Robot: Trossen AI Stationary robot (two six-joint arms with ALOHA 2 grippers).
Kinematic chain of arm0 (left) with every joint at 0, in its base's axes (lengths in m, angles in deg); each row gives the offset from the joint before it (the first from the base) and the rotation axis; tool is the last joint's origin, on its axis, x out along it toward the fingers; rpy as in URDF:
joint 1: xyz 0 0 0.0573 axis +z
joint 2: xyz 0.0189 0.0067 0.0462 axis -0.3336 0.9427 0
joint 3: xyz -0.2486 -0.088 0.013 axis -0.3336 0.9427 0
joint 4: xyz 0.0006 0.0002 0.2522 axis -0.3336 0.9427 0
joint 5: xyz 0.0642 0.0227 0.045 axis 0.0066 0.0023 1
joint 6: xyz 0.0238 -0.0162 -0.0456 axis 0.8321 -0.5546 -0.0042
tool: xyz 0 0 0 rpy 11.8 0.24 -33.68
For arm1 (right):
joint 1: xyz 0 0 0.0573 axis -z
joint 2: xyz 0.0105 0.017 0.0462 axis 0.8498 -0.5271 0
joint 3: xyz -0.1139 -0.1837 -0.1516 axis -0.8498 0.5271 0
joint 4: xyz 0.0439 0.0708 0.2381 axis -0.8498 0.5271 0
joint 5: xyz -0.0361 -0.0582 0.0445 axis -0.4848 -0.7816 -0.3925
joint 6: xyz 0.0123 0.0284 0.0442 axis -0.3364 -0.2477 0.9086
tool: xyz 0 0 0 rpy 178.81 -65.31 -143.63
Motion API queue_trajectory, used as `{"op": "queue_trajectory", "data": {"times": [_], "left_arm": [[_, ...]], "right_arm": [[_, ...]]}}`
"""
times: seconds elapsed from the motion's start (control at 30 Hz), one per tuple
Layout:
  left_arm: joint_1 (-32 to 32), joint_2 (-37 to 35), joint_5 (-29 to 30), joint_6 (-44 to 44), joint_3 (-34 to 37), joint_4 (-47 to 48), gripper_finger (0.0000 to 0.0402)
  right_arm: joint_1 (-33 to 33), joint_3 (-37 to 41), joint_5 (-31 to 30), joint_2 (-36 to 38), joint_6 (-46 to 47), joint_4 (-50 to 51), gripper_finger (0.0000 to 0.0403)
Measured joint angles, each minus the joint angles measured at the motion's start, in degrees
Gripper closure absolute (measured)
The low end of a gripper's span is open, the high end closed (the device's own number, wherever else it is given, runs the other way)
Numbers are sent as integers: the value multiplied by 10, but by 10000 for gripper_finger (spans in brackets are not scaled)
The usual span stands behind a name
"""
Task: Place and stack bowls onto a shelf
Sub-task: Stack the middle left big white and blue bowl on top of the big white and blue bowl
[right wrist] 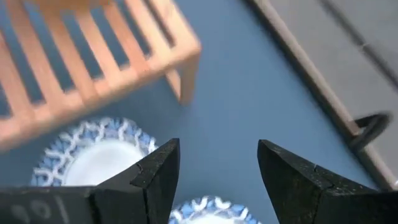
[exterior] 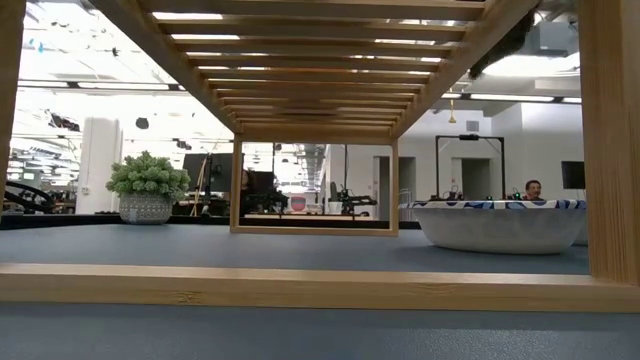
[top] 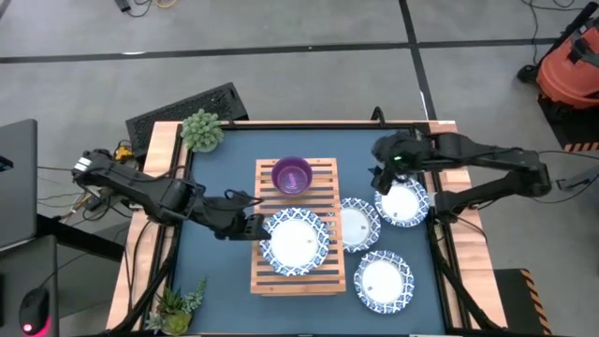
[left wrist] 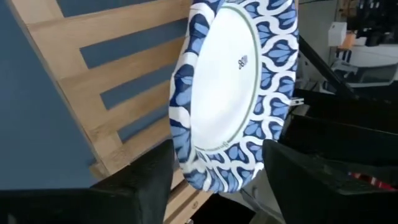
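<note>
Patterned dish (top: pixel 296 241) lies on the shelf (top: pixel 323 273) at lower centre of the high view, left end effector (top: pixel 255 227) spread wide around its rim. Purple bowl (top: pixel 292 175) sits on the shelf above. Right end effector (top: pixel 381 178) open wide, above the right dish (top: pixel 402 203).

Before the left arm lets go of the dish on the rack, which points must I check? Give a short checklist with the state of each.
1. Left gripper at the rim of the patterned dish: ok.
2. Dish is over the wooden rack: ok.
3. Dish lies flat on the slats: cannot tell.
4. Purple bowl is apart from the dish: ok.
5. Right gripper is away from the rack, open: ok.
</note>
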Motion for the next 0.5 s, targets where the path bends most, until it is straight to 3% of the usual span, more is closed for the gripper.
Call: {"op": "queue_trajectory", "data": {"times": [0.23,0.5], "left_arm": [[-11,-9,-7,5,0,3,154],[-24,-11,-13,34,0,3,154]], "right_arm": [[41,59,77,-70,16,-17,160],[66,128,190,-128,-50,-78,160]]}}
